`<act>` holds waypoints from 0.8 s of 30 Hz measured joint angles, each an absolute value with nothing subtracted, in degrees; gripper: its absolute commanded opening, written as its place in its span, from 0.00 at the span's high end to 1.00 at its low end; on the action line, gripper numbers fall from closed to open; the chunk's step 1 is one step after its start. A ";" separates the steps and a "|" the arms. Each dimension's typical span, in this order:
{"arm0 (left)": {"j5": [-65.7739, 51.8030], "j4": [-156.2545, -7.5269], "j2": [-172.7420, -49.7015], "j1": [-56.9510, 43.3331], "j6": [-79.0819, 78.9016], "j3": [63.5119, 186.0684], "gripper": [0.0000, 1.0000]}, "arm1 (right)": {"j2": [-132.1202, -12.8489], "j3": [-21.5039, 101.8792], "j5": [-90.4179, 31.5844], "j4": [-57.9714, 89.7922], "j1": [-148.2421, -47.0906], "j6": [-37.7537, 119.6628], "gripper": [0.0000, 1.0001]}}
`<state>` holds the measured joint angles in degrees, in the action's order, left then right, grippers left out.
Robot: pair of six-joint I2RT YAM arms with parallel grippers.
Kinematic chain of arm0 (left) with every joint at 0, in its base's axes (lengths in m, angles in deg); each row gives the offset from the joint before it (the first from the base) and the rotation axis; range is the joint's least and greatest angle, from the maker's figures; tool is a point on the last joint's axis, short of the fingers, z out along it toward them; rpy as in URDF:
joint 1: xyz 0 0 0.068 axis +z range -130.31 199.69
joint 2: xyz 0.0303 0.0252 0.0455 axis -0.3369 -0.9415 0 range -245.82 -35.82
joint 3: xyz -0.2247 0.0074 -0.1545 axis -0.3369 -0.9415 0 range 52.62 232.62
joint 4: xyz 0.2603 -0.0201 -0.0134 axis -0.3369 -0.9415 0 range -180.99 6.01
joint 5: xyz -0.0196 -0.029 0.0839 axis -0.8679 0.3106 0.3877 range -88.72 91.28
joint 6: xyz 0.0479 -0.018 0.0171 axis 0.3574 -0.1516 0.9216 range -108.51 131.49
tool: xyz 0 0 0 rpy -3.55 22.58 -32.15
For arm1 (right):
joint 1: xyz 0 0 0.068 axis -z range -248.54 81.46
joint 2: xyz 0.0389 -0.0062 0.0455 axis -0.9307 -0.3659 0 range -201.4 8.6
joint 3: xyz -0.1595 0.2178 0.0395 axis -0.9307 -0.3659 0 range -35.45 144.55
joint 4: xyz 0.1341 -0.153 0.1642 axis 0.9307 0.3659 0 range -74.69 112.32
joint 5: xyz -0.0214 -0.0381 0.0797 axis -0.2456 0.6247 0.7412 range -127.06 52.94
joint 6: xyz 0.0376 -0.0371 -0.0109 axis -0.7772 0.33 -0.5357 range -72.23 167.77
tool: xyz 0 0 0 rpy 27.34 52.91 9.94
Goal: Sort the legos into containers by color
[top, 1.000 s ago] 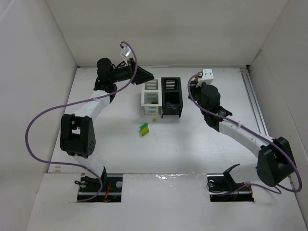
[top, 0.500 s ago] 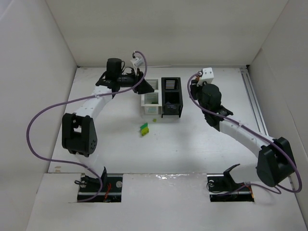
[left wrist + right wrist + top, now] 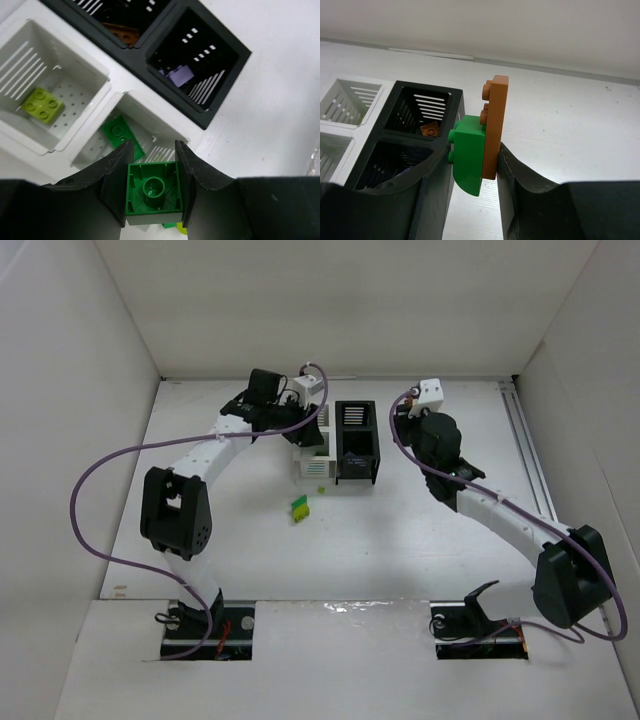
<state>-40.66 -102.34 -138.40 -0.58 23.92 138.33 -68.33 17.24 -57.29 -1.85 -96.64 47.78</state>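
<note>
The left arm (image 3: 205,455) and the right arm (image 3: 500,515) are made of smooth white plastic link shells joined by bulky matte black joint housings. A thin purple cable (image 3: 73,508) runs along each arm. A small white boxy camera mount (image 3: 431,392) sits on each wrist. The wedge-shaped black plastic fingers (image 3: 112,172) have a faintly grainy surface.

The green lego (image 3: 154,192) in the left tool (image 3: 152,167) is gleaming as smooth, glossy plastic, and the orange lego (image 3: 496,125) is looking equally glossy. The tool's fingers (image 3: 114,185) are appearing matt black, faintly grainy. The white containers (image 3: 65,50) are showing satiny moulded plastic, the black containers (image 3: 225,75) a duller sheen. The worktop (image 3: 280,110) is looking matt white.
</note>
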 measured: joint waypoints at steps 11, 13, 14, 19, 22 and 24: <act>-37.33 -101.80 -139.06 -0.56 23.02 138.33 0.31 | -68.31 17.22 -41.46 -1.64 -94.17 47.69 1.00; -39.98 -100.88 -139.01 -0.06 23.15 138.25 0.31 | -68.31 17.22 -36.78 -1.37 -92.18 47.69 1.00; -42.10 -99.50 -138.79 0.21 23.06 137.83 0.31 | -68.31 17.22 -33.83 -1.15 -90.95 47.80 1.00; -55.50 -92.27 -133.46 5.25 23.08 131.21 0.34 | -68.31 17.24 -16.28 1.12 -84.70 51.82 1.00; -62.78 -97.23 -133.26 7.77 28.72 134.70 0.36 | -68.37 17.70 -6.82 3.96 -82.82 56.06 1.00; -66.08 -103.68 -135.36 8.12 34.43 142.38 0.37 | -68.72 18.90 -1.25 7.44 -82.80 59.32 1.00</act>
